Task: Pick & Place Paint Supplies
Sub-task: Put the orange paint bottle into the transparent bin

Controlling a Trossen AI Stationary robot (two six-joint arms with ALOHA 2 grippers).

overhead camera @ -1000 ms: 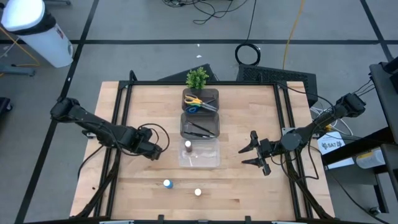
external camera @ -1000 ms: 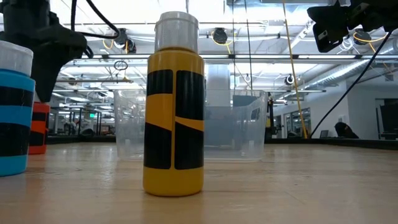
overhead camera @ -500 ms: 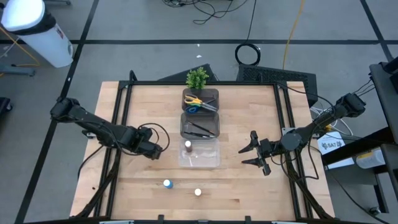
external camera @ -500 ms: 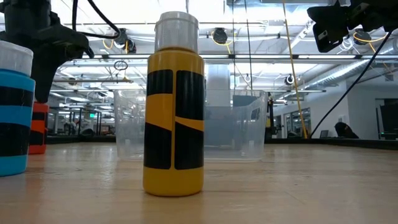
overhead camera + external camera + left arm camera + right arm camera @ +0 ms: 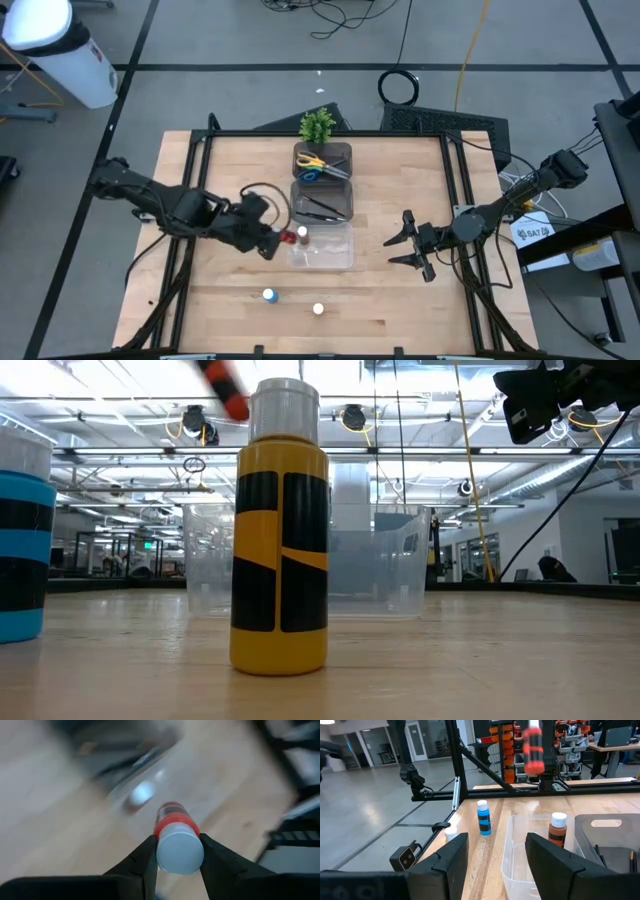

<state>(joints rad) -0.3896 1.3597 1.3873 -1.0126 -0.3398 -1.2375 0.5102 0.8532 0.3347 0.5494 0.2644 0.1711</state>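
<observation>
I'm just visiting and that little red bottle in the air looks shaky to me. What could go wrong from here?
The left gripper holds the red bottle only near its cap, tipped sideways, so it might slip out.

The clear bin already holds a brown bottle near the side the red one comes from; a low or crooked drop could knock it over.

A miss would land it on the table.

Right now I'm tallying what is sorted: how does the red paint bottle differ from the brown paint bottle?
The red paint bottle is clamped in the left gripper and carried in the air, tilted, beside the clear bin; the brown paint bottle stands upright inside that bin, touched by neither gripper. Their bodies are red and brown. Both have white caps and the same small shape.
</observation>
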